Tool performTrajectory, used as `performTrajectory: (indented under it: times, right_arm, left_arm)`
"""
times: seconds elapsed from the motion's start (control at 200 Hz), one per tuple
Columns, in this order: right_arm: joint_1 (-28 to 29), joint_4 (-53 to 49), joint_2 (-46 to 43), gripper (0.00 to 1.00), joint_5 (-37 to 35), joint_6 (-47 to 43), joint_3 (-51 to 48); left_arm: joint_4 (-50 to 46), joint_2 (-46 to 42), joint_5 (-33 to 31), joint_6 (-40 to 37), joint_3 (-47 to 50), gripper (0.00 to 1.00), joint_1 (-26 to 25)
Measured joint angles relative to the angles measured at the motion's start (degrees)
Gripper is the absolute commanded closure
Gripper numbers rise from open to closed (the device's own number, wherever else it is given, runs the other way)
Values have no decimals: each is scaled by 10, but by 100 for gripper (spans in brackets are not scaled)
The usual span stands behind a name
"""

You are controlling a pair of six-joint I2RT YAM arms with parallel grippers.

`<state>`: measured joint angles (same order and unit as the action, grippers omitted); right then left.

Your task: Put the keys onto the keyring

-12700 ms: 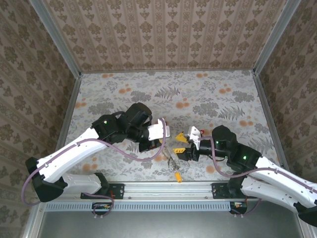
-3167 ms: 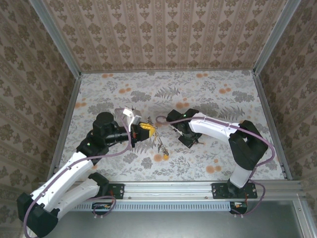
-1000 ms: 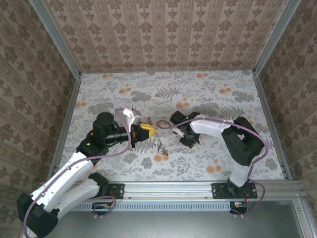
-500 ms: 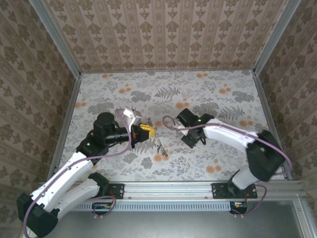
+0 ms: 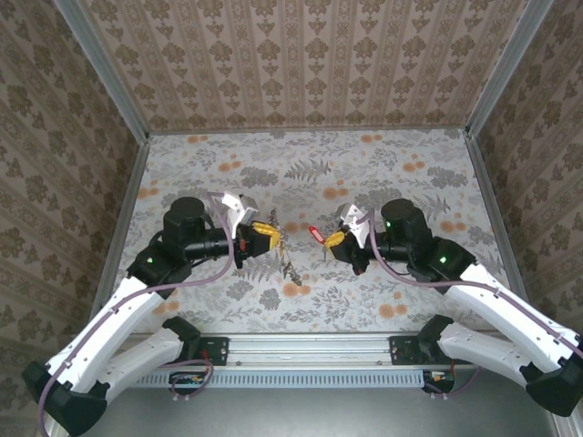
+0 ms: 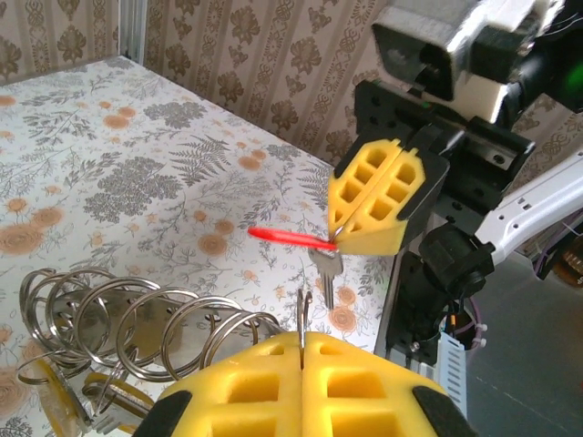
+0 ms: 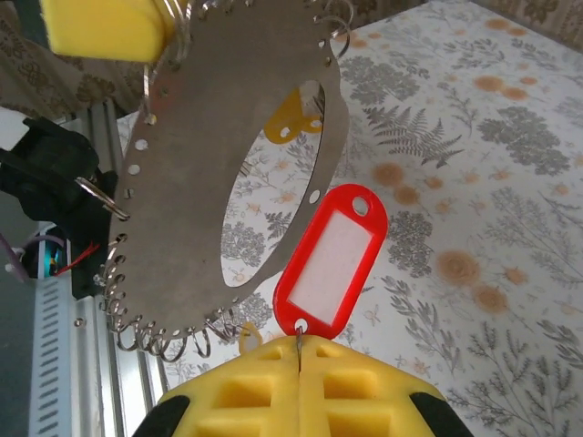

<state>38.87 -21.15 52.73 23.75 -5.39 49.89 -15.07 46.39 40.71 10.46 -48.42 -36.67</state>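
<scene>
Hanging beside the red key (image 7: 330,259) — keyring (image 7: 209,118), 1 yellow tag (image 7: 293,120) behind.

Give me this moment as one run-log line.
left gripper: shut on keyring | right gripper: shut on red-tagged key | key and keyring: apart | threading: not yet done

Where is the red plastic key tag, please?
Top view, centre: the red plastic key tag is held at the right fingers, just right of the flat metal keyring.
</scene>
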Motion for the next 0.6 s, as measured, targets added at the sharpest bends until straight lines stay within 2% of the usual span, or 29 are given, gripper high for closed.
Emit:
performTrajectory:
  times: [0.085,0.29,0.6]
  right_arm:
    - [0,0,33,100,-23,15,0]
    - [-3,5,191,100,-123,102,-29]
    - [7,-16,329,100,-242,198,-49]
  left_arm:
    - [-11,-1,-4,-4,-7,100,0]
    - [-42,-2,-38,-6,-6,100,0]
    - [-45,-1,-63,-3,33,100,23]
